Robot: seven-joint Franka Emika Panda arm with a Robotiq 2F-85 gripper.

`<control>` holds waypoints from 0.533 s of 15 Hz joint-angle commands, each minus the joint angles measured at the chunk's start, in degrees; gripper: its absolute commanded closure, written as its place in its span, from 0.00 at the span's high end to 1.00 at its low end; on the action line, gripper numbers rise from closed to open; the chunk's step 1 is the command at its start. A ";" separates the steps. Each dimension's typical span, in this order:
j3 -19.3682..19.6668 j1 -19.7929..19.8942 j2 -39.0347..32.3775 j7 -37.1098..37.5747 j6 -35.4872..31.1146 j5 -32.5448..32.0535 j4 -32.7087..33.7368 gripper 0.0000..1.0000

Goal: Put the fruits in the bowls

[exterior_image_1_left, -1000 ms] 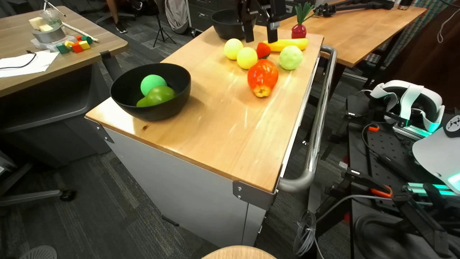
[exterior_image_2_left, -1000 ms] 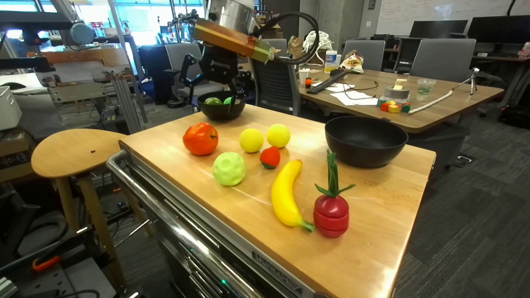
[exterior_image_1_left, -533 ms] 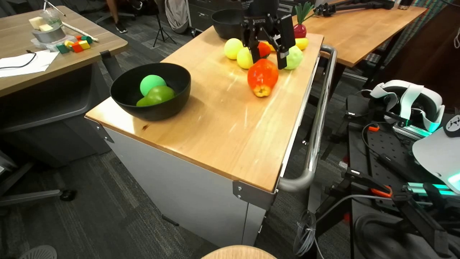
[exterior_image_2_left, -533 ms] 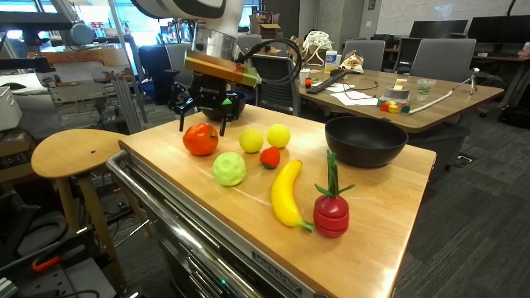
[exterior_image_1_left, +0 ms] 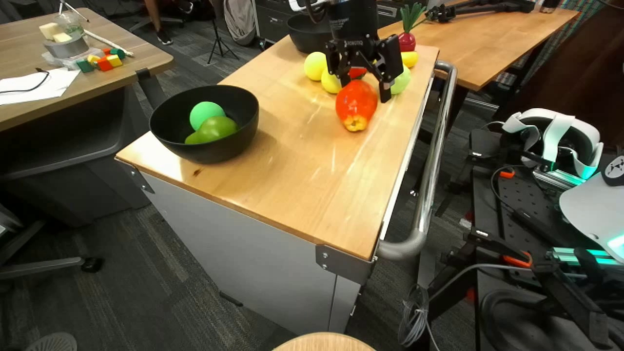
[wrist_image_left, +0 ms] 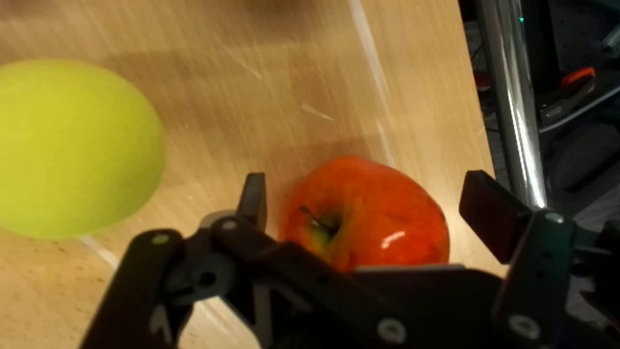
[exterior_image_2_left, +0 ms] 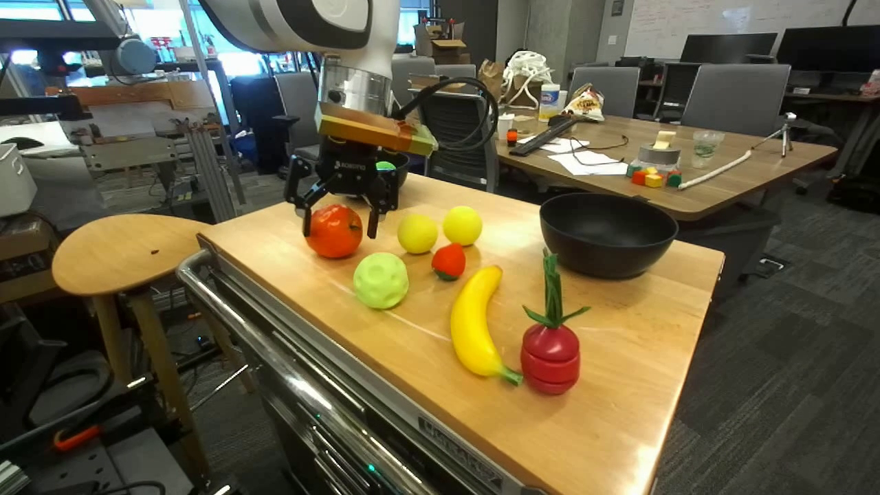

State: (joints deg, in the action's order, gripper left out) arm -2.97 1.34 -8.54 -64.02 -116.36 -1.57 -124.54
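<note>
My open gripper (exterior_image_2_left: 340, 227) is lowered over a red-orange apple (exterior_image_2_left: 335, 237), one finger to each side. In the wrist view, gaps show between the apple (wrist_image_left: 373, 208) and both fingertips (wrist_image_left: 489, 208). Beside it on the tabletop lie two yellow balls (exterior_image_2_left: 417, 234), a pale green fruit (exterior_image_2_left: 381, 282), a strawberry (exterior_image_2_left: 448, 261), a banana (exterior_image_2_left: 474, 323) and a red radish-like piece (exterior_image_2_left: 550, 361). One black bowl (exterior_image_1_left: 219, 152) holds a green pear (exterior_image_1_left: 214, 128) and a green ball (exterior_image_1_left: 205, 113). Nothing shows inside the other black bowl (exterior_image_2_left: 605, 261), at the opposite end.
The fruits and bowls stand on a wooden cart top (exterior_image_1_left: 292, 190). A metal handle rail (exterior_image_1_left: 429, 195) runs along its side, and a round stool (exterior_image_2_left: 130, 251) stands close by. A desk (exterior_image_1_left: 29, 92) with blocks and tape is behind the bowl of green fruits.
My gripper has come down and across to the apple, so its fingers now flank it. It has stayed open. The fruits and bowls have not moved.
</note>
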 commanded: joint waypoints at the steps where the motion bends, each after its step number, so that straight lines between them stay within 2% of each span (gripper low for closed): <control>1: 0.00 -0.41 -0.22 -2.43 -4.31 -3.14 -1.97 0.99; 2: -0.09 -0.32 -0.47 -3.13 -5.03 -3.23 -2.21 0.78; 5: -0.63 -0.25 -0.70 -5.28 -6.20 -1.69 -2.70 0.65; 6: -0.93 -0.25 -0.58 -6.23 -6.49 -0.99 -2.92 0.76; 8: -1.44 -0.40 -0.27 -7.73 -6.83 -0.32 -3.09 0.90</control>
State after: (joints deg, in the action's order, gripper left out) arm -3.58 1.29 -10.01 -68.78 -121.38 -3.48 -126.39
